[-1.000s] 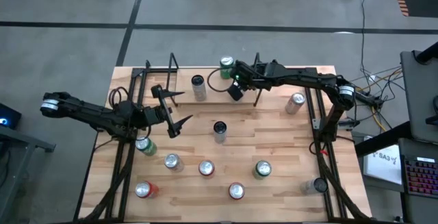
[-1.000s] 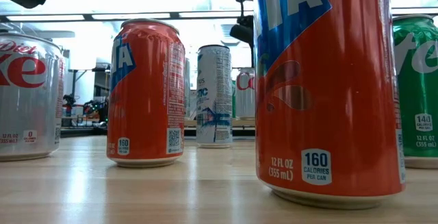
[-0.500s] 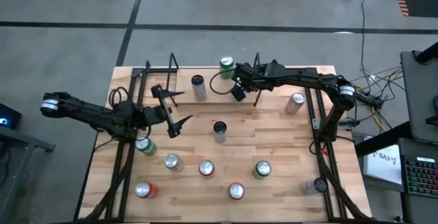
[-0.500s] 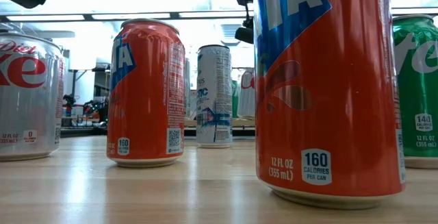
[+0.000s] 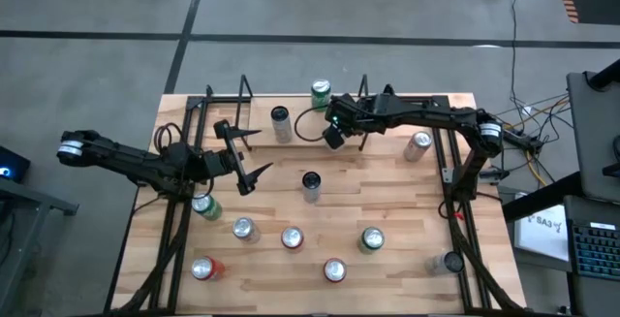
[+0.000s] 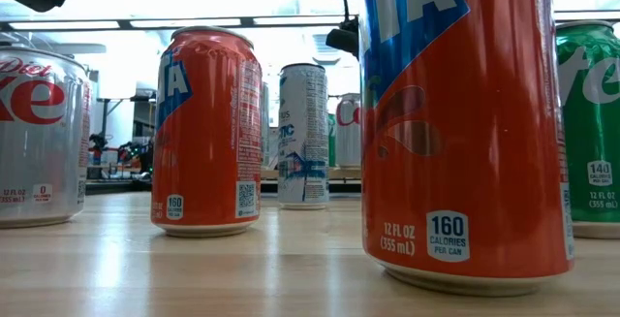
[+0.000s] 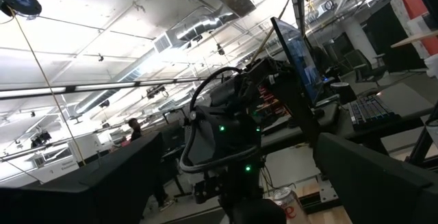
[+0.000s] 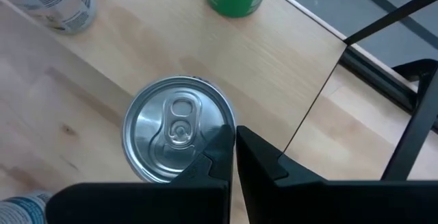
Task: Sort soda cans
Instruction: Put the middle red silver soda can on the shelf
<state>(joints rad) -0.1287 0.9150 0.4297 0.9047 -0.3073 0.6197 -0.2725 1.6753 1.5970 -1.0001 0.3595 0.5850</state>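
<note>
I've got the right gripper (image 5: 332,135) pinched shut, empty, over a silver-topped can (image 8: 179,129) at the far edge; left gripper (image 5: 248,154) hangs spread wide mid-left. Soda cans (image 5: 291,237) sit scattered, unsorted.

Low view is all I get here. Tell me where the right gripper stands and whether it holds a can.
Observer: The right gripper is shut and empty, its tips above the rim of a silver-topped metal can.
Operator: Place it on the table.
Observer: Far side, near the upright green metal can.
Operator: Report the left gripper.
Observer: The left gripper hangs open and empty over the left half of the wooden table.
</note>
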